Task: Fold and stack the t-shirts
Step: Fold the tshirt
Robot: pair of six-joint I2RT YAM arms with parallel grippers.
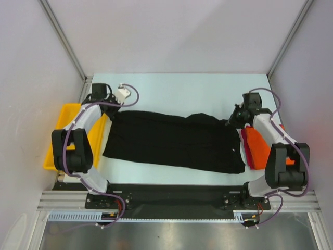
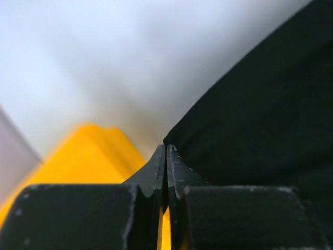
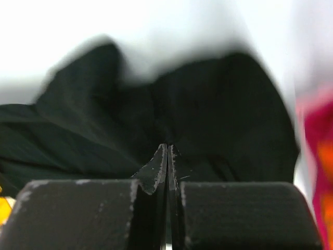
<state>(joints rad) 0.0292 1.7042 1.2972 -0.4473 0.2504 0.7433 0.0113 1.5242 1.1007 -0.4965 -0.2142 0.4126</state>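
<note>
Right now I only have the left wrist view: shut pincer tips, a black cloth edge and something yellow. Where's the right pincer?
Observer: The right pincer is at the far right corner of the black t-shirt, its tips shut.
Operator: Is that shirt spread out?
Observer: Yes, its near part lies on the table and both pincers hold its far edge up, with a bunched fold near its far right end.
Operator: Any other shirts around?
Observer: Yes, orange-red t-shirts lie in a pile beside the black t-shirt's right edge.
</note>
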